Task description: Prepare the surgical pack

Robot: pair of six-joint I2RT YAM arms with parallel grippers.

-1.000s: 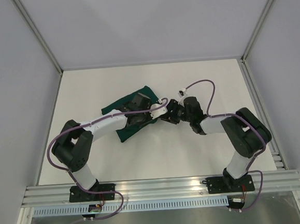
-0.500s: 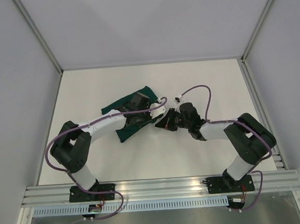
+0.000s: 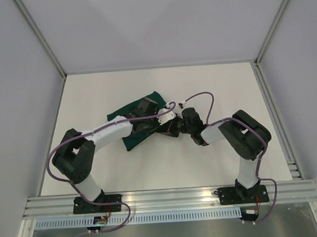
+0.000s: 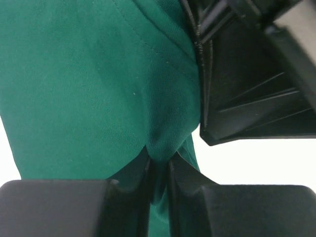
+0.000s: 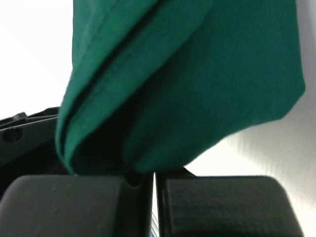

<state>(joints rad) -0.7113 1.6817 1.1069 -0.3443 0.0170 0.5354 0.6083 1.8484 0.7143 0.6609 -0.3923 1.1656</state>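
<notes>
The surgical pack shows here only as a dark green cloth drape (image 3: 128, 143), folded and bunched on the white table left of centre. My left gripper (image 3: 162, 126) lies over the drape's right end. In the left wrist view a ridge of the drape (image 4: 98, 74) is pinched between the shut left gripper (image 4: 159, 165). My right gripper (image 3: 173, 130) meets it from the right, nose to nose. In the right wrist view the right gripper (image 5: 154, 174) is shut, with a layered corner of the drape (image 5: 197, 74) caught at its very tips and raised off the table.
The right arm's black gripper body (image 4: 256, 89) sits close beside the left fingers. Both arms reach in over the table (image 3: 211, 87), and purple cables loop above their wrists. Aluminium rails (image 3: 170, 200) run along the near edge, and grey walls enclose the other sides.
The right gripper has closed from open and moved left to the drape's right end; its elbow has swung in. The left gripper has held its grip on the cloth.
</notes>
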